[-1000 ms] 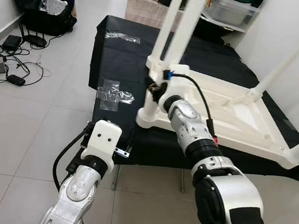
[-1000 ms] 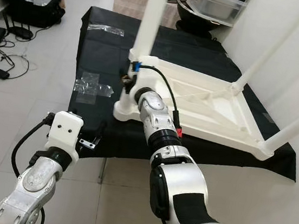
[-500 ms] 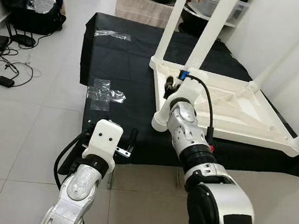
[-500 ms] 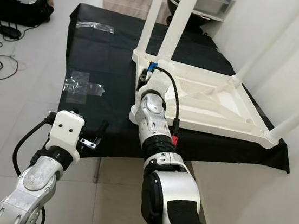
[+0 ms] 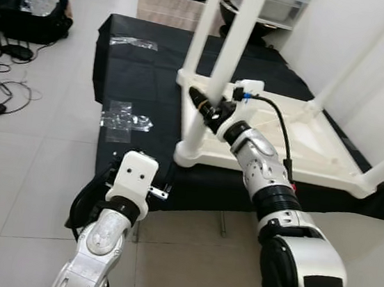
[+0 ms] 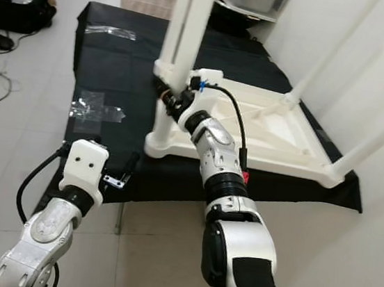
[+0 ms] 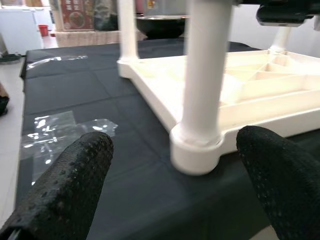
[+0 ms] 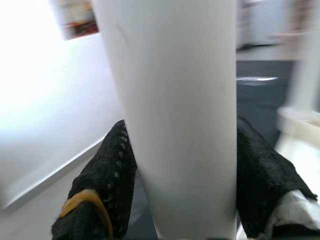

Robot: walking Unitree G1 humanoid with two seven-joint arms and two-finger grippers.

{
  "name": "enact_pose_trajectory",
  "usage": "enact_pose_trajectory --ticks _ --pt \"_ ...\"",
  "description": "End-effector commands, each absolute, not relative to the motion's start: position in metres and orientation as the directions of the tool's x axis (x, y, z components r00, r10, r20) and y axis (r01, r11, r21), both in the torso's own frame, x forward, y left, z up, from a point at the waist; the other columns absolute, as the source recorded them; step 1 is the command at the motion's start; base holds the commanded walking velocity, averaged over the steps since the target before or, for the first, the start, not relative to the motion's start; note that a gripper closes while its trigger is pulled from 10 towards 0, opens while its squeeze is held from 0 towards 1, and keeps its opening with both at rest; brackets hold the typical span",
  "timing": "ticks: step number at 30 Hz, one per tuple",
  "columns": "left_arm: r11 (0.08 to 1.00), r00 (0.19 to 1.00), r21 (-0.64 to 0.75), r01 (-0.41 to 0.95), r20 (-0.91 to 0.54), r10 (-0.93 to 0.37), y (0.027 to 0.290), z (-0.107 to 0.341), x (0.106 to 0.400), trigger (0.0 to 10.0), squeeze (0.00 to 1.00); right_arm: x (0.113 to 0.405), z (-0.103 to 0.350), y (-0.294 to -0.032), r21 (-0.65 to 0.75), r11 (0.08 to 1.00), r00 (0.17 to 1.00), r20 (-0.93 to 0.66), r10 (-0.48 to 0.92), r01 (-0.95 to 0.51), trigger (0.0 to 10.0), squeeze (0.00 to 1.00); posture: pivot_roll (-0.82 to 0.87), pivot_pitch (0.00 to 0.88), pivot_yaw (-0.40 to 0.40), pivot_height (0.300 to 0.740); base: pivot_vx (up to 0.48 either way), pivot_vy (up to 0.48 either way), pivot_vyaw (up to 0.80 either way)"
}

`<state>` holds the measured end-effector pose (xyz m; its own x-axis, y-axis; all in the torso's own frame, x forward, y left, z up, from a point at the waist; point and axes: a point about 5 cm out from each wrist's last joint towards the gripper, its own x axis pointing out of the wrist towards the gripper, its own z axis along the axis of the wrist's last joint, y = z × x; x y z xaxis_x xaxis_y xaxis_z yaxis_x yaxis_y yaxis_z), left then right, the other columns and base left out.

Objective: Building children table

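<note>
Left eye view: your white children's table (image 5: 297, 139) lies upside down on the black-covered worktop (image 5: 144, 75), legs up. Your right hand (image 5: 207, 107) grips the near-corner leg (image 5: 217, 83). Left wrist view: your left hand (image 7: 170, 185) hovers wide apart, near that leg's base. Right wrist view: fingers (image 8: 107, 185) clamp the leg from both sides.

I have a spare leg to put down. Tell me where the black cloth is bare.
Bare: the black cloth between the two clear tape patches, left of the upturned white table. Crowded: the table's near corner, where the right gripper clasps the near leg.
</note>
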<state>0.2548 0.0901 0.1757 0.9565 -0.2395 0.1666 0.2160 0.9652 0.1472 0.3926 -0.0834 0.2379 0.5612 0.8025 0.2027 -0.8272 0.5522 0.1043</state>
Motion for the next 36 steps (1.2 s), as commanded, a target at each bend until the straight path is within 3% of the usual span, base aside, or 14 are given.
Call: enact_pose_trajectory --ticks 1,5,9,10,12,13,15,20,25,32,33,34,35,36 --pt "0.963 0.952 0.142 0.230 0.172 -0.253 0.084 0.176 0.253 10.0 0.00 0.384 0.236 -0.068 0.096 0.403 0.414 0.177 0.893 -0.910 10.0 0.00 0.12 0.082 -0.221 0.740 0.000 0.000 0.00" --pt "0.964 0.953 0.140 0.228 0.171 -0.250 0.084 0.176 0.253 10.0 0.00 0.378 0.236 -0.057 0.052 0.274 0.279 0.131 0.951 -0.960 10.0 0.00 0.12 0.084 -0.225 0.740 0.000 0.000 0.00" --pt "0.964 0.954 0.140 0.224 0.169 -0.246 0.084 0.176 0.252 10.0 0.00 0.378 0.240 -0.040 0.002 0.262 0.261 0.125 0.957 -0.965 10.0 0.00 0.12 0.086 -0.230 0.740 0.000 0.000 0.00" --pt "0.965 0.955 0.139 0.222 0.168 -0.244 0.085 0.175 0.252 10.0 0.00 0.380 0.241 -0.036 -0.010 0.302 0.298 0.131 0.945 -0.953 0.4 0.00 0.12 0.089 -0.234 0.740 0.000 0.000 0.00" --pt "0.966 0.956 0.138 0.220 0.167 -0.242 0.085 0.175 0.252 10.0 0.00 0.381 0.242 -0.035 -0.017 0.329 0.324 0.135 0.937 -0.944 0.4 0.00 0.12 0.089 -0.234 0.740 0.000 0.000 0.00" --pt "0.966 0.956 0.137 0.219 0.167 -0.240 0.085 0.175 0.252 10.0 0.00 0.386 0.241 -0.034 -0.033 0.428 0.422 0.120 0.899 -0.903 0.0 0.00 0.12 0.090 -0.235 0.740 0.000 0.000 0.00" --pt "0.966 0.957 0.138 0.217 0.167 -0.239 0.085 0.175 0.252 10.0 0.00 0.397 0.245 -0.036 -0.053 0.646 0.638 0.121 0.761 -0.761 0.0 0.00 0.12 0.091 -0.236 0.740 0.000 0.000 0.00" --pt "0.966 0.956 0.137 0.218 0.167 -0.240 0.084 0.175 0.252 10.0 0.00 0.414 0.249 -0.059 -0.011 0.919 0.914 0.106 0.392 -0.393 0.0 0.00 0.11 0.089 -0.232 0.740 0.000 0.000 0.00" --pt "0.966 0.955 0.137 0.221 0.170 -0.243 0.083 0.175 0.253 10.0 0.00 0.420 0.250 -0.085 0.090 0.991 0.992 0.083 0.091 -0.098 0.0 0.00 0.11 0.086 -0.230 0.740 0.000 0.000 0.00" --pt "0.966 0.955 0.137 0.220 0.171 -0.242 0.083 0.175 0.254 10.0 0.00 0.419 0.246 -0.097 0.192 0.977 0.994 0.051 -0.099 0.087 0.0 0.00 0.11 0.086 -0.233 0.740 0.000 0.000 0.00" --pt "0.966 0.955 0.138 0.220 0.170 -0.242 0.083 0.175 0.254 10.0 0.00 0.416 0.238 -0.091 0.245 0.961 0.990 0.027 -0.141 0.130 3.1 0.00 0.11 0.078 -0.229 0.740 0.000 0.000 0.00" --pt "0.966 0.955 0.138 0.220 0.170 -0.242 0.083 0.175 0.254 10.0 0.00 0.416 0.238 -0.091 0.245 0.961 0.990 0.027 -0.141 0.130 3.1 0.00 0.11 0.078 -0.229 0.740 0.000 0.000 0.00" --pt "0.966 0.956 0.138 0.220 0.168 -0.242 0.083 0.174 0.254 10.0 0.00 0.415 0.236 -0.082 0.277 0.957 0.995 0.033 -0.095 0.082 10.0 0.00 0.11 0.077 -0.228 0.740 0.000 0.000 0.00" --pt "0.966 0.956 0.138 0.220 0.168 -0.242 0.083 0.174 0.254 10.0 0.00 0.415 0.236 -0.082 0.277 0.957 0.995 0.033 -0.095 0.082 10.0 0.00 0.11 0.077 -0.228 0.740 0.000 0.000 0.00"
